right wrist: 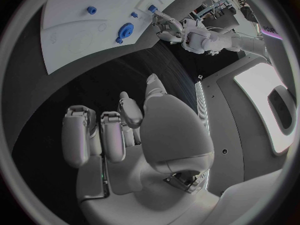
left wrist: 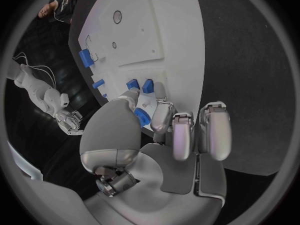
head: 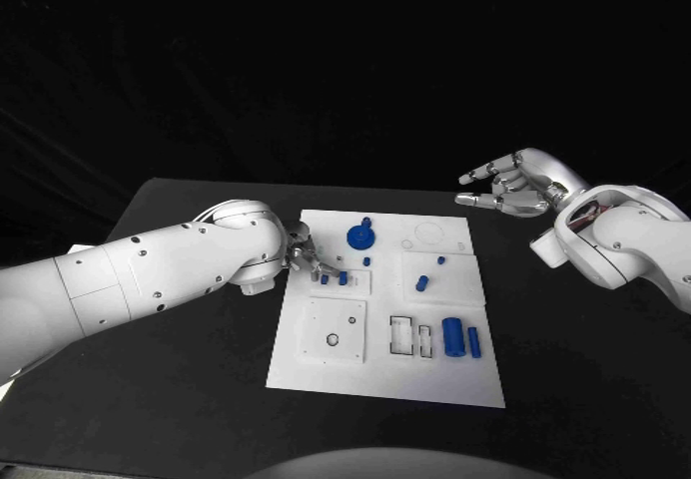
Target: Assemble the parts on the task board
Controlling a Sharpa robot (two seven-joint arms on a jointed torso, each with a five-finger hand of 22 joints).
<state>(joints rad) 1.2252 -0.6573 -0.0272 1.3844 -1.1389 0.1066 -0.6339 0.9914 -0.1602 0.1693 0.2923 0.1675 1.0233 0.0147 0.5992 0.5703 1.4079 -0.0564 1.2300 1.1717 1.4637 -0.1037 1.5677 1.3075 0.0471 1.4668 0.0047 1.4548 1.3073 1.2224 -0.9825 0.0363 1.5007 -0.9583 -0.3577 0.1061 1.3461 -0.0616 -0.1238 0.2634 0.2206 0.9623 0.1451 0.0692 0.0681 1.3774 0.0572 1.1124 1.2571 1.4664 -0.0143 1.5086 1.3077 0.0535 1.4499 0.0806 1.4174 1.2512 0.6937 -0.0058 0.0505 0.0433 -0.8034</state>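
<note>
The white task board (head: pixel 325 374) lies mid-table. My left hand (head: pixel 307 255) is at the board's left edge and holds nothing. Just past its fingertips two small blue pegs (head: pixel 333 278) (left wrist: pixel 140 85) stand in the board. A blue gear (head: pixel 360 237) (right wrist: pixel 127 32) sits near the far edge. A blue cylinder (head: pixel 453 336) and a blue bar (head: pixel 474 342) lie at the board's right side. My right hand (head: pixel 511 186) (right wrist: pixel 119 135) hovers off the board's far right corner, fingers apart and holding nothing.
More small blue pieces (head: pixel 422 282) stand in the board's middle right. A raised square plate with holes (head: pixel 335 329) and rectangular slots (head: pixel 412 337) take up the near half. Black table (head: pixel 173 399) surrounds the board on all sides.
</note>
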